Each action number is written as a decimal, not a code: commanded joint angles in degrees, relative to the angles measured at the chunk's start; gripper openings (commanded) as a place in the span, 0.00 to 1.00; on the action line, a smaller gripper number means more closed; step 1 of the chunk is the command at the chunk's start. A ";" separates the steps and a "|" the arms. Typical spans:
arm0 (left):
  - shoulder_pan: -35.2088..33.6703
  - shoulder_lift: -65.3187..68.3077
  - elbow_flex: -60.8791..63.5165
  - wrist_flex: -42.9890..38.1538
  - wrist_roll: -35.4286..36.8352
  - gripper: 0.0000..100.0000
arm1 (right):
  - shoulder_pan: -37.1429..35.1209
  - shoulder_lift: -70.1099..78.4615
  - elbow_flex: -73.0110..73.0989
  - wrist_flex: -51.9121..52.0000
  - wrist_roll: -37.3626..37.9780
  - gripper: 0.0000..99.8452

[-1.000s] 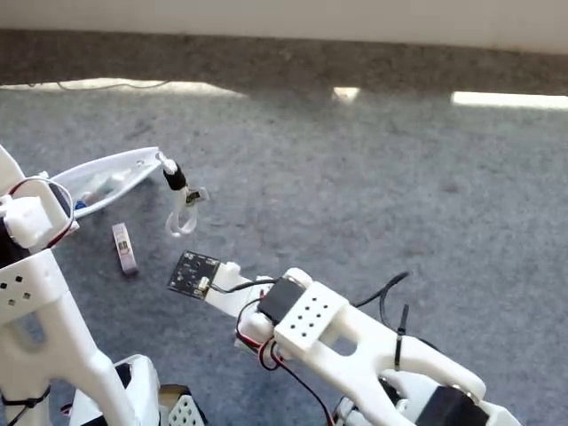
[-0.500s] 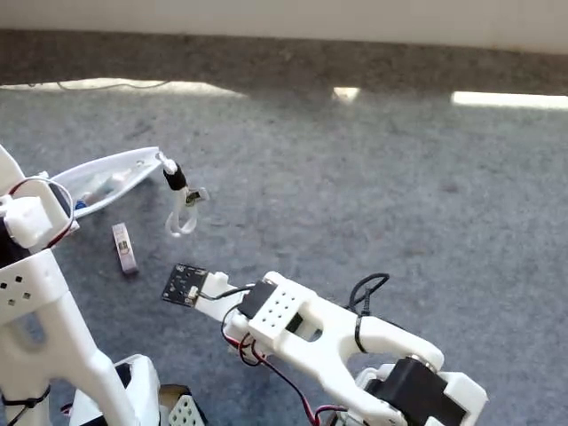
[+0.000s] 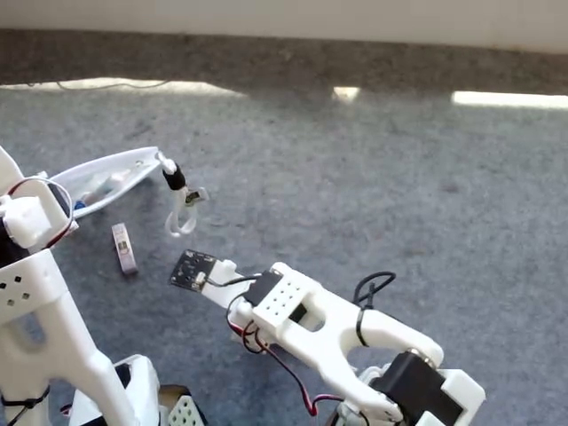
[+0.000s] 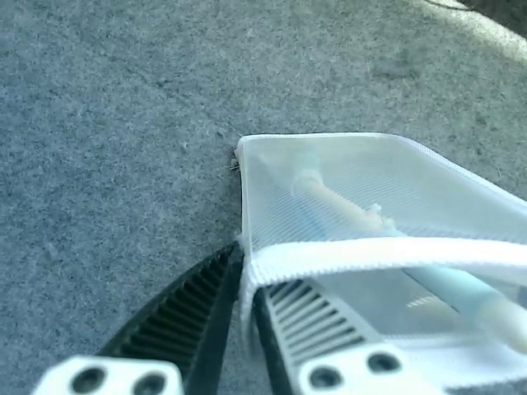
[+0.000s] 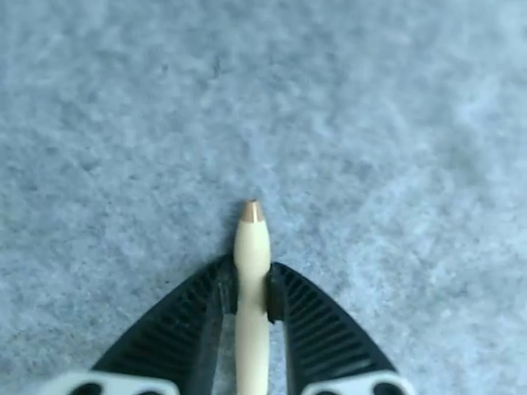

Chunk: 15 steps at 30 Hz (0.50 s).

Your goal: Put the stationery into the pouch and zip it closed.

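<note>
Lying toward nine o'clock on the grey carpet (image 3: 399, 195) in the high view, the white mesh pouch (image 3: 106, 177) is being held at one corner by the left gripper (image 4: 247, 304), whose two ribbed black fingers are closing tight on the pouch's woven edge band with almost no gap between them. Inside the pouch a pale blue and white pen (image 4: 346, 210) is showing through the mesh, lying lengthwise along the wall; small blue bits are also showing inside from above, too small to name. The black zip pull with its clear loop (image 3: 182, 213) is hanging off the pouch's two o'clock end and resting on the carpet. At six o'clock from the pouch, just apart from it, a small pale stick-shaped item (image 3: 124, 248) is lying loose on the carpet. The right gripper (image 5: 251, 288) is pinching a slim white pencil-like stick (image 5: 252, 247) between its fingers, nearly shut around the shaft, with the brown tip poking out past the fingertips over bare carpet. From above, the right arm (image 3: 311, 319) is stretching in from five o'clock, its front end sitting at six o'clock from the zip loop and near the loose item, apart from the pouch. The left arm (image 3: 44, 302) is standing at seven o'clock beside the pouch.
</note>
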 commanded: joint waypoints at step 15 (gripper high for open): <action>-0.22 -0.13 0.48 -0.62 -0.35 0.01 | 7.78 -39.25 0.31 -0.13 0.09 0.01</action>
